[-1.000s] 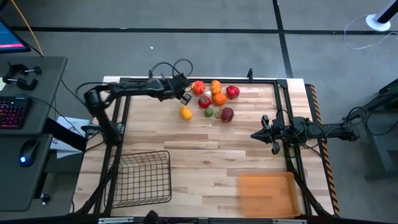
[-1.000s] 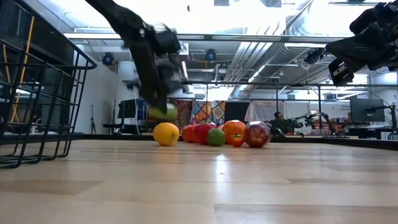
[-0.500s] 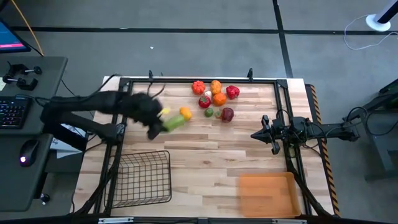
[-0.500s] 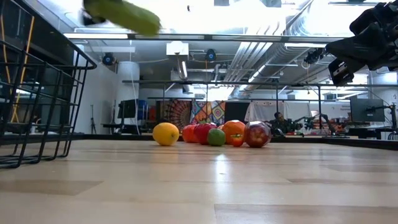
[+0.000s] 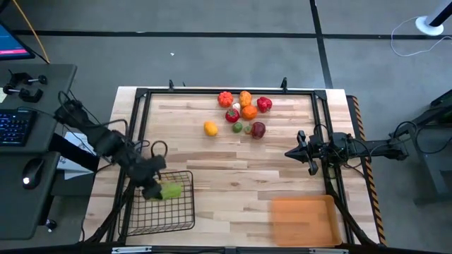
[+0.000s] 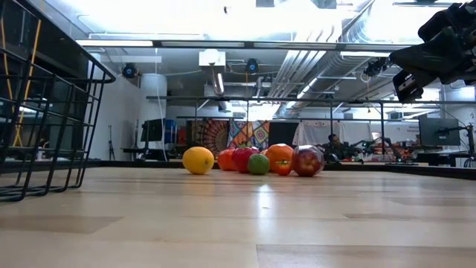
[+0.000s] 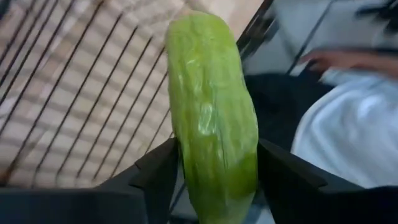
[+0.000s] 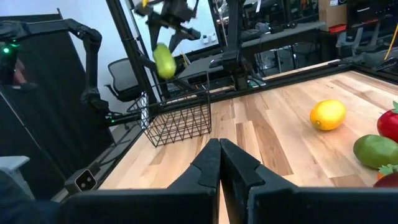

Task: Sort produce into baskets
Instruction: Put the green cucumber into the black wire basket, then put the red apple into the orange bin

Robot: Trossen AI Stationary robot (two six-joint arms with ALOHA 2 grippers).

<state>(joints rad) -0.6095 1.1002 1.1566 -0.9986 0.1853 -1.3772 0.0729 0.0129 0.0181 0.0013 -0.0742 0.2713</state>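
Left gripper (image 5: 157, 189) sits over the wire basket (image 5: 161, 220) at the worktop's (image 5: 233, 159) near-left corner, with a green cucumber (image 7: 211, 112) between its fingers (image 7: 155, 177). In the left wrist view both fingers flank the cucumber's lower end, but can't tell if they are clamped on it or just apart beside it. The right wrist view shows the cucumber hanging above the basket, not in it. In the high view the gripper is blurred and the cucumber shows only as a green patch. The orange tray (image 5: 302, 220) at the near-right corner is soft-edged; can't make out anything in it. Right gripper (image 5: 311, 153) is parked at the right edge mid-worktop, fingers pressed together, nothing held. Farther back: a yellow lemon (image 5: 210, 128) sits apart, left of the produce cluster (image 5: 244, 109) of red, orange and green pieces near the far edge. From the low view the cluster pieces overlap, so the rear ones are hidden; a white piece (image 5: 236, 106) barely shows.
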